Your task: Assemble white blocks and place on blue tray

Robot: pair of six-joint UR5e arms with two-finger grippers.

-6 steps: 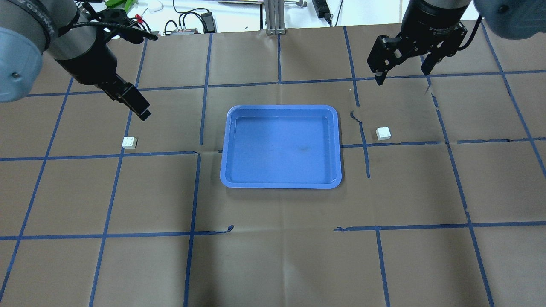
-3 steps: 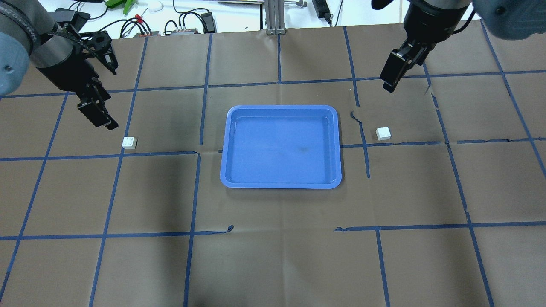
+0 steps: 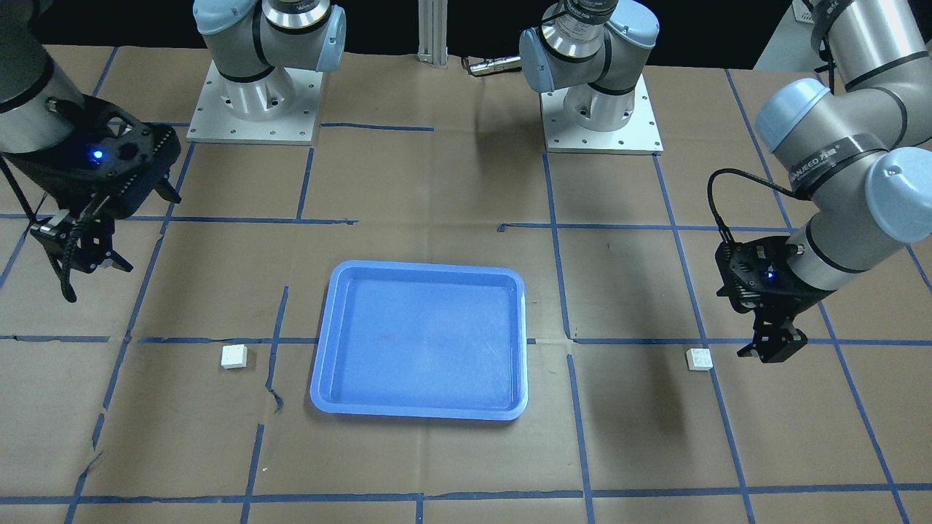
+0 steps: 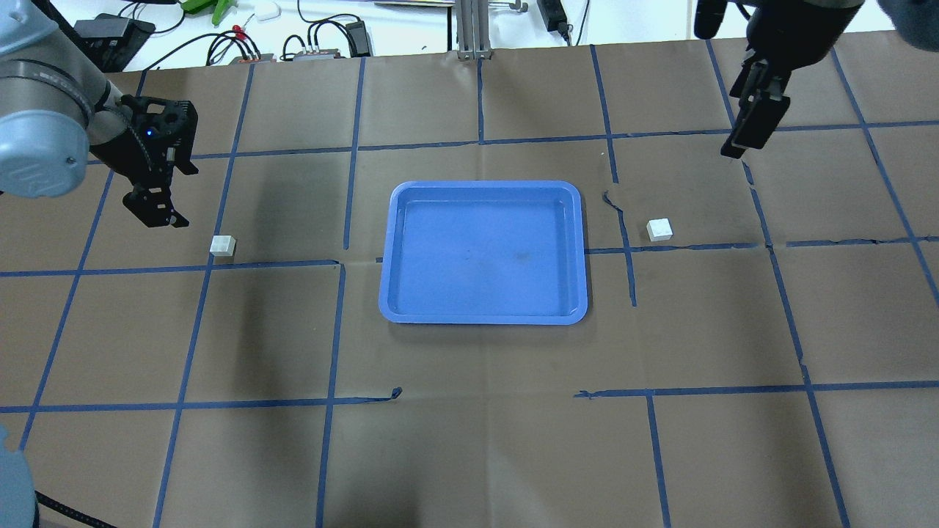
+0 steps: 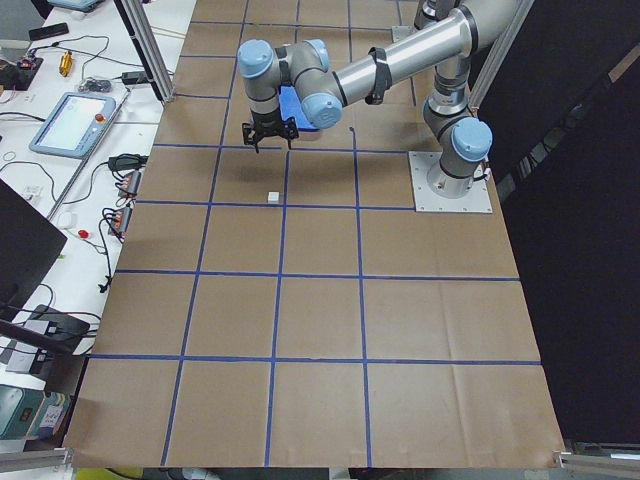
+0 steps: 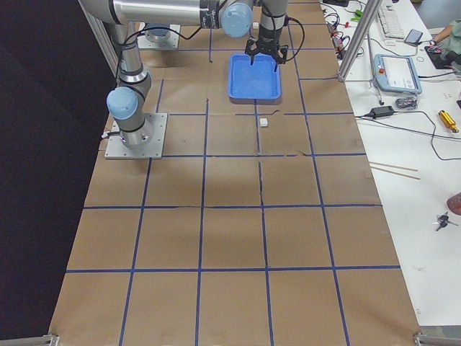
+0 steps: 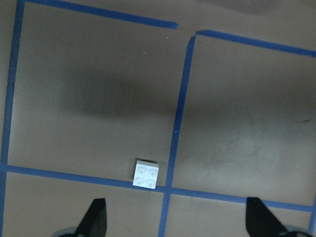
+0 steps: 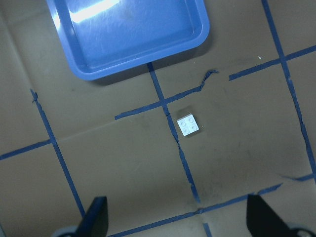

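Blocks studs up, tray long axis sideways, left gripper, right gripper spread, empty

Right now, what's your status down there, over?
Open and empty: left gripper, right gripper. Two white blocks unjoined on table, either side of blue tray. Nothing blocking them.

Taped work counter between a bench and a dark screen

Blue tape lines rule the flat brown paper-covered counter into squares. A long white workbench carrying black cables and a grey touchscreen pendant flanks one side, and a black panel flanks the other.
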